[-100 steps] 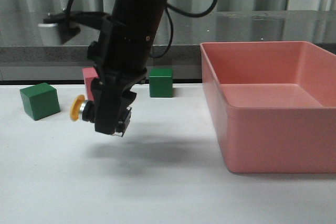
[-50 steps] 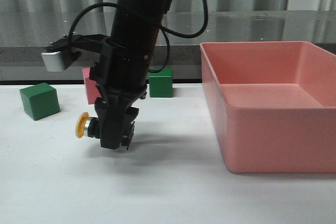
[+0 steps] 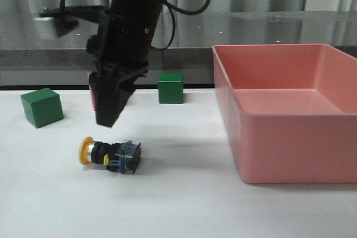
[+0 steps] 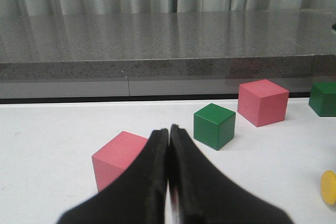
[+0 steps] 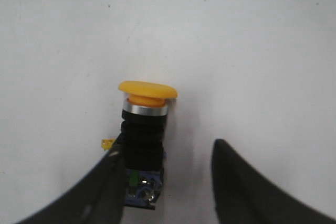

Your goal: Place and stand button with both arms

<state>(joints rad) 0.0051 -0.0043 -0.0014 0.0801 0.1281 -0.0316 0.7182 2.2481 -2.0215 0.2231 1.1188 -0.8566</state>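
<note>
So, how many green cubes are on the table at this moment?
2. The left green cube stands far left in the front view. The back green cube stands further back, left of the pink bin. The right arm hides no other.

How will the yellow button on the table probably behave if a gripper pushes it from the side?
The button lies on its side, so its round cap and cylindrical body may let it roll a little. The square base block would probably stop a long roll. It looks rigid and small, so a push would likely slide or pivot it on the smooth table rather than bend it.
</note>
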